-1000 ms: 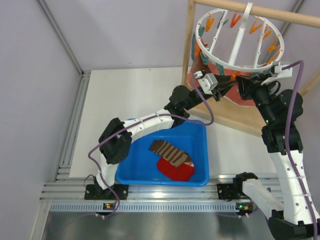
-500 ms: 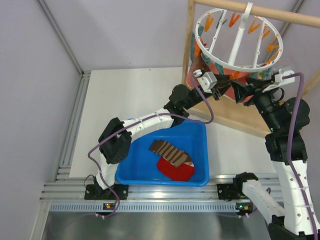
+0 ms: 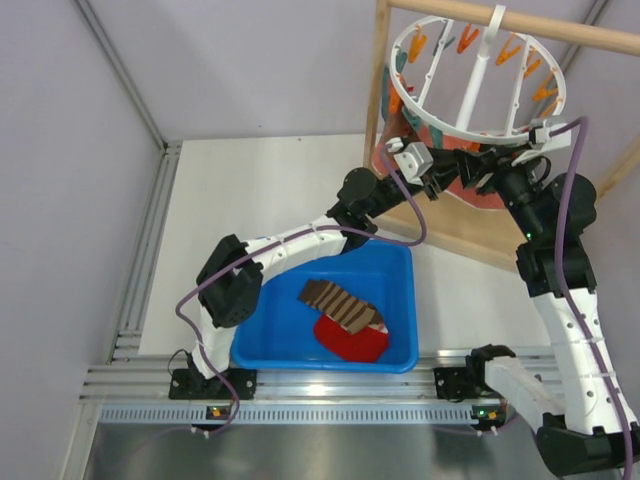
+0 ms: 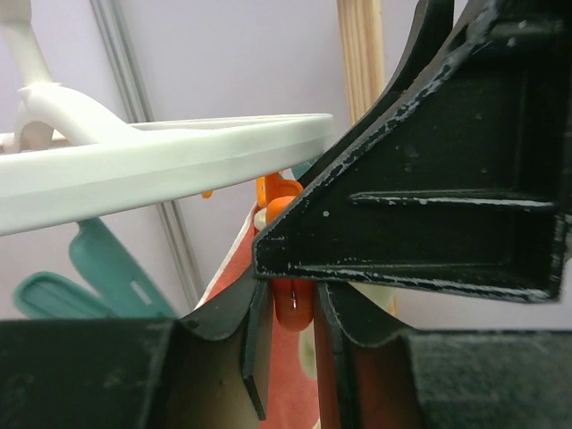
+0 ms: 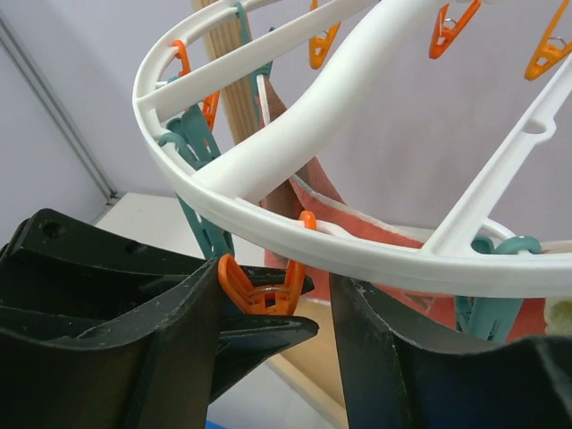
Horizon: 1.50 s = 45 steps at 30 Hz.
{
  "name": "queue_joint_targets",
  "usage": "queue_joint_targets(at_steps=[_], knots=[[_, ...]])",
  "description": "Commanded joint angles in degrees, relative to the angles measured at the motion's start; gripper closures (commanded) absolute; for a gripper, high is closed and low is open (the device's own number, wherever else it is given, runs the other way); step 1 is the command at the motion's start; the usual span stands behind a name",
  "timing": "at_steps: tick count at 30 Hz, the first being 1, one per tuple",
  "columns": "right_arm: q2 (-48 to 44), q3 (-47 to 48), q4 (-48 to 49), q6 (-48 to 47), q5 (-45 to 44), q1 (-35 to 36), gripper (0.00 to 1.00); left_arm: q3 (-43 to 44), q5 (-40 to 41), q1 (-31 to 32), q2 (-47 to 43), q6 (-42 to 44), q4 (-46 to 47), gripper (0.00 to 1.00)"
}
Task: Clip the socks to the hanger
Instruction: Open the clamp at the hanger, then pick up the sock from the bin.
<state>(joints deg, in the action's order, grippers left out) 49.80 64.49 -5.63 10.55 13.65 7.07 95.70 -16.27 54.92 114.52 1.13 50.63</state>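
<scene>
Hanger (image 3: 480, 85) on wooden frame (image 3: 380, 70); left pincer (image 4: 290, 335) clenched on orange clothespin (image 4: 287, 307), right pincer (image 5: 275, 308) released alongside.

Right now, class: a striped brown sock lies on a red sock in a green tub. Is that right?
No. The tub is blue, not green, as the top external view shows; the striped brown sock does lie on the red sock.

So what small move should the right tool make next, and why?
Probably close the right tool gently on the orange clothespin. In the right wrist view its fingers stand open on either side of that pin's handles, under the hanger ring, not yet pressing them. Squeezing should open the pin for the reddish fabric hanging just behind.
</scene>
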Motion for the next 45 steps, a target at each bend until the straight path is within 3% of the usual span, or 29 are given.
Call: queue_joint_targets(at_steps=[1, 6, 7, 10, 15, 21, 24, 25, 28, 29, 32, 34, 36, 38, 41, 45], knots=[[-0.49, 0.11, 4.13, 0.79, -1.87, 0.14, 0.51, 0.8, -4.21, 0.81, -3.16, -1.04, 1.66, 0.83], [-1.02, -0.42, 6.58, 2.11, -0.38, 0.14, 0.7, 0.19, -6.13, 0.81, -3.6, -1.04, 1.4, 0.83], [-0.67, -0.16, 6.33, 2.02, 0.32, 0.14, 0.82, 0.1, -6.57, 0.81, -3.78, -2.69, 1.4, 0.83], [-0.67, 0.2, 5.98, 2.02, 0.94, 0.22, 1.0, -0.51, -9.3, 0.81, -4.3, -3.93, 1.05, 0.72], [-0.32, 1.69, 3.87, 2.2, 0.41, -0.04, 1.0, -3.93, -10.88, 0.72, -8.86, -3.33, -4.72, 0.38], [0.21, 3.36, 2.29, 4.31, 0.41, -0.92, 1.0, -16.23, -11.59, -0.68, -22.92, 0.45, -17.57, 0.29], [0.3, 3.8, 0.88, 4.75, -0.29, -1.01, 1.0, -22.3, -11.33, -1.91, -31.44, 2.47, -28.27, 0.28], [0.21, 3.8, 0.36, 4.92, -0.99, -1.09, 1.0, -23.01, -11.06, -2.18, -34.86, 2.74, -37.27, 0.27], [-0.32, 3.19, -0.08, 5.1, -1.69, -1.09, 1.0, -24.07, -18.07, -6.48, -38.75, 3.09, -50.59, 0.14], [-0.41, 3.01, -0.43, 5.19, -1.78, -1.18, 1.0, -25.9, -20.35, -8.75, -41.28, 3.62, -58.81, 0.1], [-0.58, 2.57, -0.7, 4.92, -1.78, -1.18, 1.0, -30.99, -26.52, -12.54, -46.99, 10.81, -71.92, 0.11], [-0.58, 2.22, -0.61, 4.75, -1.52, -1.18, 1.0, -32.06, -27.23, -13.25, -49.03, 21.6, -80.73, 0.12], [-0.58, 2.04, -0.61, 4.75, -1.43, -1.18, 1.0, -33.21, -25.22, -13.69, -49.13, 29.94, -90.47, 0.12], [-0.32, 2.22, -0.61, 4.57, -1.17, -1.18, 1.0, -35.04, -20.76, -14.74, -48.26, 32.0, -93.69, 0.16], [-0.41, 2.39, -0.96, 4.05, -1.08, -1.18, 1.0, -39.78, -12.25, -15.89, -47.72, 28.34, -91.69, 0.21], [-0.67, 2.4, -1.66, 3.43, -1.08, -1.27, 1.0, -44.1, -3.62, -16.51, -47.81, 11.24, -84.04, 0.27]])
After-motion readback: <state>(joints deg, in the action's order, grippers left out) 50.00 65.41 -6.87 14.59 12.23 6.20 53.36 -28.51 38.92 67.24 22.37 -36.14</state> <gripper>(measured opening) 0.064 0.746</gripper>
